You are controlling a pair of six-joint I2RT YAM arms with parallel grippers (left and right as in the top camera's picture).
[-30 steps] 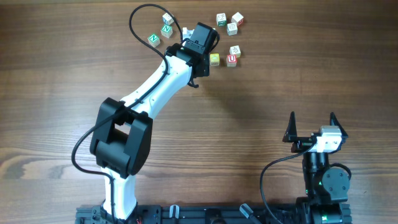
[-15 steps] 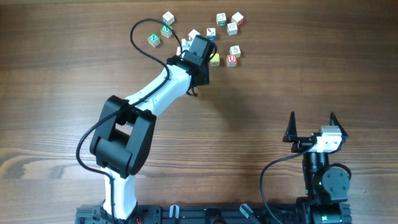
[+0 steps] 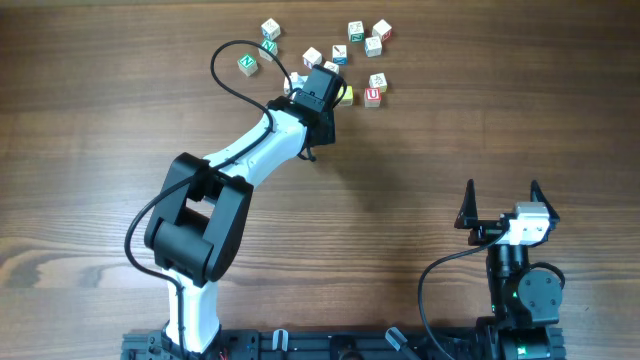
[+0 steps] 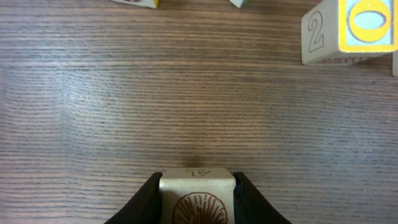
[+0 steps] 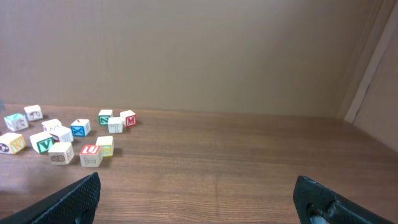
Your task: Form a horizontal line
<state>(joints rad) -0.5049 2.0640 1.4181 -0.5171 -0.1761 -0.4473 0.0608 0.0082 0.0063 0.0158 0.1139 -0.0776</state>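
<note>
My left gripper clamps the shell-picture cube at bottom centre by its flat sides. I'd judge it light, rigid, smooth wood, so a square grip suits.

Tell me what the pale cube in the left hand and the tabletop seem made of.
The small pale cube with a brown shell picture, gripped in the left hand, looks like matte bare light wood, its drawing printed or stamped. The brown tabletop shows wood grain with slight sheen; solid wood or laminate, I cannot tell.
</note>
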